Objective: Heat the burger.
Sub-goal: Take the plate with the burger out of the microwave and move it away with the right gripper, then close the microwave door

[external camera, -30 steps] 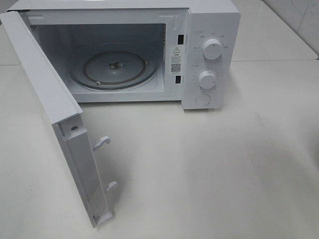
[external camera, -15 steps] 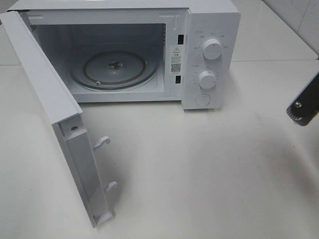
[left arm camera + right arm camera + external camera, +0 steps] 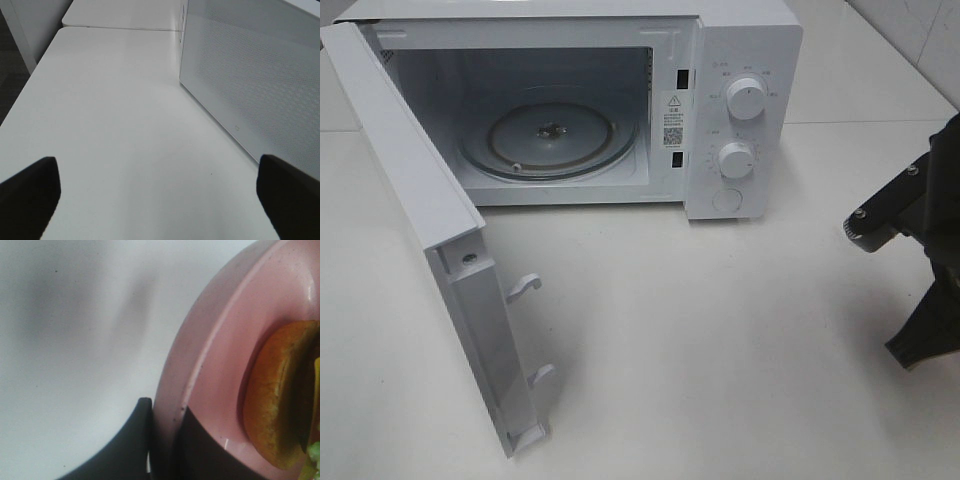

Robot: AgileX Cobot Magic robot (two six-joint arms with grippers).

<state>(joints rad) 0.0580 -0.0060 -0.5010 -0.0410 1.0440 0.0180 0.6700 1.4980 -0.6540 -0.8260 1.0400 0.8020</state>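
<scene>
Right gripper (image 3: 162, 440): jaws clamped on the rim of a pink plate (image 3: 220, 365), one dark finger on each face of the rim, close together with the plate edge pinched between them. The burger (image 3: 277, 400) sits on the plate just beyond the jaws, inward from the gripped rim, not touching the fingers; golden-brown bun toward the jaws, green lettuce showing at its far side. In the high view the right arm (image 3: 920, 230) shows at the table's right edge, well apart from the white microwave (image 3: 740, 110); plate and burger are out of sight there. Microwave door (image 3: 430, 230) swung wide, glass turntable (image 3: 550, 140) bare. Left gripper (image 3: 160, 200): jaws spread wide over the white table (image 3: 110, 125), holding nothing, door panel beside them.
</scene>
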